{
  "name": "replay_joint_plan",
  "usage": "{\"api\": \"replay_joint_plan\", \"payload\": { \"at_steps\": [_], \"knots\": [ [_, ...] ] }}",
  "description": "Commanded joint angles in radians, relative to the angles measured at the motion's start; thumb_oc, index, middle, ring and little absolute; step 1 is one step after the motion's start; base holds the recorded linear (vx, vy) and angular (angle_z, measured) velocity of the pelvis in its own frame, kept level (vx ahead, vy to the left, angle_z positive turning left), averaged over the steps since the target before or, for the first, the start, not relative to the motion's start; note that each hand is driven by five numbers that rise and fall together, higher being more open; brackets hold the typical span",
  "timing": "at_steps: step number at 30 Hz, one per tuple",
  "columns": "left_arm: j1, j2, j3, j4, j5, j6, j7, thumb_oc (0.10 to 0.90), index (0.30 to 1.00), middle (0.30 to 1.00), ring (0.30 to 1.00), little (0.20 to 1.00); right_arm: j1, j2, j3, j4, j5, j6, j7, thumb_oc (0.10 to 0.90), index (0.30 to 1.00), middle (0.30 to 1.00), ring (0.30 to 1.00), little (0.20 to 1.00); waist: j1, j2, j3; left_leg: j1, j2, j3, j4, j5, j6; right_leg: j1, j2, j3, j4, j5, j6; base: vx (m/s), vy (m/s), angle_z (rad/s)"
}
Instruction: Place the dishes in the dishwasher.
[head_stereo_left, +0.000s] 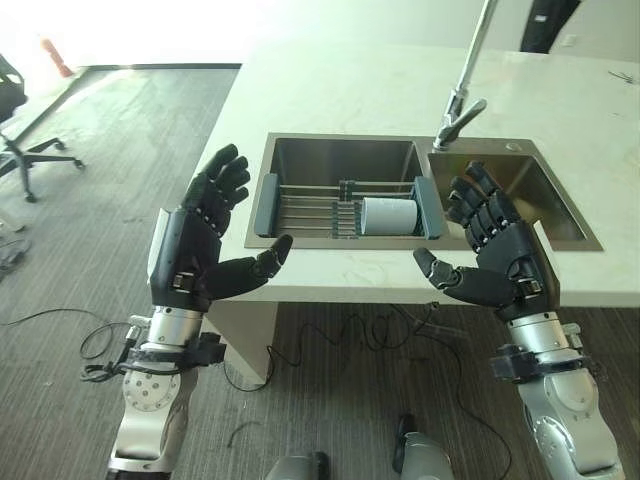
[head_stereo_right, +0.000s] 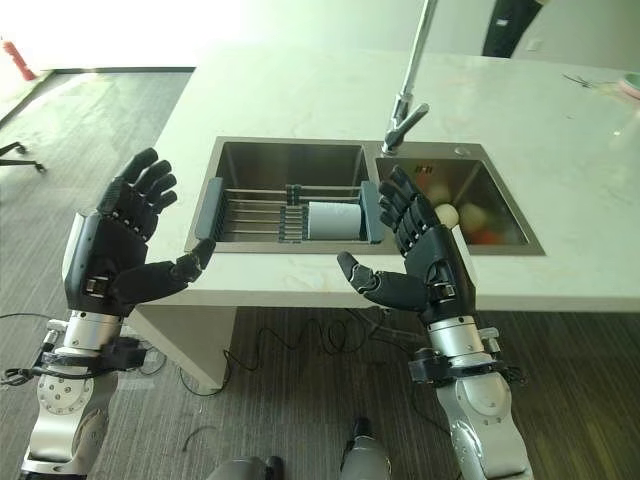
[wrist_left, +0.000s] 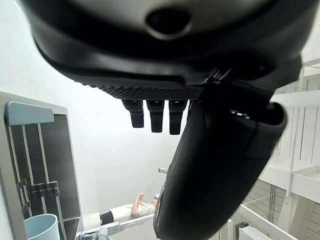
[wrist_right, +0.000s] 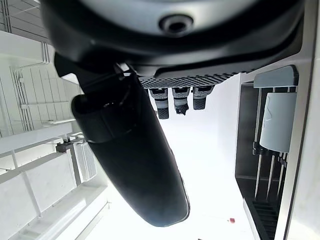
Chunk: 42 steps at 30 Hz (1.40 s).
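Right now both robot hands are raised in front of the pale desk (head_stereo_left: 330, 100), palms turned toward each other, fingers spread and straight, thumbs jutting inward — neither has hold of anything. The left robot hand (head_stereo_left: 200, 245) hangs off the desk's near left corner, over the grey floor (head_stereo_left: 110, 150); the right robot hand (head_stereo_left: 495, 250) is just before the desk's front edge, below the right basin.

Set into the desk is a steel double sink (head_stereo_left: 340, 155). Across the left basin sits a drying rack (head_stereo_left: 345, 205) with grey end pieces and thin metal bars, and on it lies a pale cup (head_stereo_left: 388, 215) on its side, toward the rack's right end. The same cup shows past the fingers in the right wrist view, resting on the bars. A tall chrome tap (head_stereo_left: 462, 100) rises behind the divider between the basins.

From the right eye, the right basin (head_stereo_right: 495, 195) holds a few small rounded things (head_stereo_right: 460, 215) — whitish and reddish — too partly hidden by the hand to name.

An office chair (head_stereo_left: 20, 140) stands on the floor far to the left.
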Motion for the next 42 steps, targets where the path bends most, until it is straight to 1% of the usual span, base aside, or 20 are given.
{"api": "replay_joint_plan", "payload": {
  "at_steps": [1, 2, 3, 4, 5, 6, 8, 10, 11, 12, 13, 16, 20, 25, 27, 33, 36, 37, 40, 42],
  "knots": [
    [-0.055, 0.037, -0.005, -0.152, -0.025, -0.121, 0.014, 0.8, 0.9, 0.9, 0.9, 0.9, -0.097, -0.041, -0.052, -0.044, 0.03, -0.091, -0.024, 0.8, 0.9, 0.9, 0.9, 0.9, -0.031, 0.002, -0.109, 0.112, 0.058, 0.115, -0.092, -0.082, -0.006, 0.038, 0.053, -0.048, -0.073, 0.01, 0.017, 0.51, -0.613, 0.21],
    [-0.057, 0.032, -0.009, -0.159, -0.025, -0.13, 0.017, 0.8, 0.9, 0.9, 0.9, 0.9, -0.089, -0.053, -0.062, -0.048, 0.036, -0.089, -0.015, 0.8, 0.9, 0.9, 0.9, 0.9, -0.042, 0.007, -0.114, 0.134, 0.071, 0.124, -0.092, -0.077, -0.022, 0.05, 0.068, -0.05, -0.073, -0.004, 0.001, 0.49, -0.596, 0.14],
    [-0.059, 0.023, -0.012, -0.167, -0.043, -0.132, 0.009, 0.8, 0.9, 0.9, 0.9, 0.9, -0.073, -0.068, -0.08, -0.052, 0.044, -0.093, 0.005, 0.8, 0.9, 0.9, 0.9, 0.9, -0.045, 0.008, -0.114, 0.148, 0.077, 0.124, -0.092, 0.008, -0.047, 0.072, 0.093, -0.039, -0.073, -0.023, -0.026, 0.35, -0.426, 0.01],
    [-0.057, 0.02, -0.012, -0.169, -0.046, -0.132, 0.006, 0.8, 0.9, 0.9, 0.9, 0.9, -0.069, -0.071, -0.084, -0.055, 0.047, -0.092, 0.009, 0.8, 0.9, 0.9, 0.9, 0.9, -0.043, 0.01, -0.114, 0.153, 0.079, 0.119, -0.092, 0.032, -0.053, 0.083, 0.102, -0.037, -0.073, -0.034, -0.031, 0.33, -0.406, 0.03],
    [-0.045, 0.006, -0.006, -0.182, -0.053, -0.138, -0.004, 0.8, 0.9, 0.9, 0.9, 0.9, -0.055, -0.08, -0.096, -0.065, 0.055, -0.089, 0.031, 0.8, 0.9, 0.9, 0.9, 0.9, -0.034, -0.006, -0.11, 0.161, 0.054, 0.106, -0.092, 0.118, -0.063, 0.098, 0.107, -0.015, -0.073, -0.05, -0.052, 0.22, -0.232, -0.21],
    [-0.034, 0.0, -0.001, -0.187, -0.058, -0.142, -0.009, 0.8, 0.9, 0.9, 0.9, 0.9, -0.049, -0.08, -0.098, -0.067, 0.052, -0.09, 0.041, 0.8, 0.9, 0.9, 0.9, 0.9, -0.028, -0.013, -0.108, 0.16, 0.038, 0.102, -0.092, 0.149, -0.066, 0.104, 0.108, -0.003, -0.073, -0.059, -0.06, 0.2, -0.236, -0.17],
    [-0.019, -0.011, 0.005, -0.191, -0.064, -0.137, -0.016, 0.8, 0.9, 0.9, 0.9, 0.9, -0.041, -0.08, -0.095, -0.068, 0.042, -0.089, 0.042, 0.8, 0.9, 0.9, 0.9, 0.9, -0.013, -0.024, -0.096, 0.129, 0.016, 0.096, -0.062, 0.176, -0.064, 0.128, 0.107, 0.009, -0.073, -0.07, -0.07, 0.1, -0.13, -0.2],
    [-0.015, -0.015, 0.006, -0.189, -0.065, -0.134, -0.023, 0.8, 0.9, 0.9, 0.9, 0.9, -0.042, -0.079, -0.093, -0.066, 0.036, -0.085, 0.035, 0.8, 0.9, 0.9, 0.9, 0.9, -0.006, -0.027, -0.09, 0.111, 0.006, 0.092, -0.067, 0.16, -0.055, 0.135, 0.106, 0.009, -0.073, -0.073, -0.068, 0.07, -0.01, -0.17],
    [0.021, -0.015, 0.016, -0.182, -0.047, -0.135, -0.052, 0.8, 0.9, 0.9, 0.9, 0.9, -0.073, -0.068, -0.07, -0.045, 0.019, -0.071, 0.02, 0.8, 0.9, 0.9, 0.9, 0.9, 0.007, 0.011, -0.079, 0.035, 0.011, 0.07, -0.092, 0.055, -0.034, 0.151, 0.147, 0.019, -0.073, -0.087, -0.055, 0.11, 0.131, 0.01],
    [0.036, -0.012, 0.021, -0.18, -0.034, -0.136, -0.065, 0.8, 0.9, 0.9, 0.9, 0.9, -0.075, -0.059, -0.062, -0.045, 0.005, -0.068, 0.018, 0.8, 0.9, 0.9, 0.9, 0.9, 0.012, 0.031, -0.082, -0.016, 0.035, 0.046, -0.092, 0.062, -0.055, 0.156, 0.166, 0.022, -0.073, -0.096, -0.053, 0.13, 0.194, 0.08],
    [0.032, -0.005, 0.02, -0.177, -0.034, -0.13, -0.074, 0.8, 0.9, 0.9, 0.9, 0.9, -0.073, -0.057, -0.056, -0.05, -0.017, -0.065, 0.01, 0.8, 0.9, 0.9, 0.9, 0.9, 0.016, 0.043, -0.081, -0.058, 0.059, 0.038, -0.092, 0.093, -0.08, 0.169, 0.172, 0.017, -0.073, -0.109, -0.053, 0.07, 0.157, 0.12],
    [-0.004, 0.011, 0.0, -0.158, -0.031, -0.108, -0.06, 0.8, 0.9, 0.9, 0.9, 0.9, -0.084, -0.084, -0.053, -0.045, -0.011, -0.063, 0.005, 0.8, 0.9, 0.9, 0.9, 0.9, 0.009, 0.044, -0.092, -0.062, 0.071, 0.041, -0.092, 0.077, -0.076, 0.172, 0.151, 0.004, -0.073, -0.12, -0.048, 0.03, 0.17, -0.07],
    [-0.025, 0.024, 0.013, -0.151, -0.067, -0.066, -0.091, 0.8, 0.9, 0.9, 0.9, 0.9, -0.044, -0.084, -0.099, -0.063, 0.034, -0.049, 0.037, 0.8, 0.9, 0.9, 0.9, 0.9, -0.008, 0.043, -0.117, -0.058, 0.083, 0.047, -0.092, 0.066, -0.076, 0.18, 0.125, -0.026, -0.073, -0.123, -0.039, 0.03, 0.162, 0.01],
    [-0.01, 0.033, 0.042, -0.151, -0.083, -0.013, -0.147, 0.8, 0.9, 0.9, 0.9, 0.9, -0.045, -0.06, -0.103, -0.057, 0.012, -0.034, 0.027, 0.8, 0.9, 0.9, 0.9, 0.9, 0.017, 0.031, -0.134, -0.05, 0.057, 0.017, -0.092, 0.048, -0.055, 0.196, 0.115, -0.042, -0.073, -0.129, -0.033, 0.05, 0.168, 0.18],
    [-0.01, 0.046, 0.055, -0.147, -0.09, -0.025, -0.165, 0.8, 0.9, 0.9, 0.9, 0.9, -0.057, -0.061, -0.096, -0.049, 0.003, -0.029, 0.027, 0.8, 0.9, 0.9, 0.9, 0.9, 0.024, 0.029, -0.135, -0.047, 0.056, 0.02, -0.092, 0.043, -0.05, 0.198, 0.112, -0.044, -0.073, -0.129, -0.031, 0.02, 0.079, 0.09],
    [-0.074, 0.162, 0.061, -0.107, 0.042, 0.045, -0.181, 0.8, 0.9, 0.9, 0.9, 0.9, -0.097, -0.088, -0.072, -0.039, -0.007, -0.005, 0.022, 0.8, 0.9, 0.9, 0.9, 0.9, 0.013, 0.036, -0.143, -0.038, 0.065, 0.05, -0.092, 0.035, -0.046, 0.199, 0.106, -0.047, -0.073, -0.13, -0.027, 0.02, 0.059, -0.05],
    [-0.133, 0.271, 0.044, -0.071, 0.155, 0.1, -0.181, 0.8, 0.9, 0.9, 0.9, 0.9, -0.12, -0.119, -0.064, -0.028, 0.006, 0.006, 0.025, 0.8, 0.9, 0.9, 0.9, 0.9, -0.003, 0.052, -0.152, -0.031, 0.07, 0.071, -0.092, 0.029, -0.044, 0.198, 0.102, -0.041, -0.073, -0.13, -0.02, 0.02, 0.064, -0.09],
    [-0.181, 0.321, 0.018, -0.049, 0.149, 0.165, -0.211, 0.8, 0.9, 0.9, 0.9, 0.9, -0.135, -0.137, -0.054, -0.021, 0.017, 0.013, 0.027, 0.8, 0.9, 0.9, 0.9, 0.9, -0.014, 0.06, -0.158, -0.027, 0.071, 0.08, -0.092, 0.025, -0.042, 0.198, 0.103, -0.034, -0.073, -0.13, -0.017, 0.02, 0.046, -0.11],
    [-0.236, 0.36, -0.011, -0.014, 0.137, 0.226, -0.234, 0.8, 0.9, 0.9, 0.9, 0.9, -0.149, -0.148, -0.045, -0.009, 0.02, 0.015, 0.035, 0.8, 0.9, 0.9, 0.9, 0.9, -0.028, 0.068, -0.161, -0.022, 0.072, 0.093, -0.092, 0.023, -0.04, 0.195, 0.104, -0.025, -0.073, -0.128, -0.014, 0.01, 0.033, -0.15],
    [-0.32, 0.404, -0.056, 0.057, 0.115, 0.286, -0.241, 0.8, 0.9, 0.9, 0.9, 0.9, -0.171, -0.163, -0.026, 0.004, 0.024, 0.022, 0.042, 0.8, 0.9, 0.9, 0.9, 0.9, -0.048, 0.079, -0.165, -0.015, 0.074, 0.112, -0.092, 0.018, -0.038, 0.193, 0.109, -0.009, -0.073, -0.126, -0.012, 0.01, 0.042, -0.24]
  ]
}}
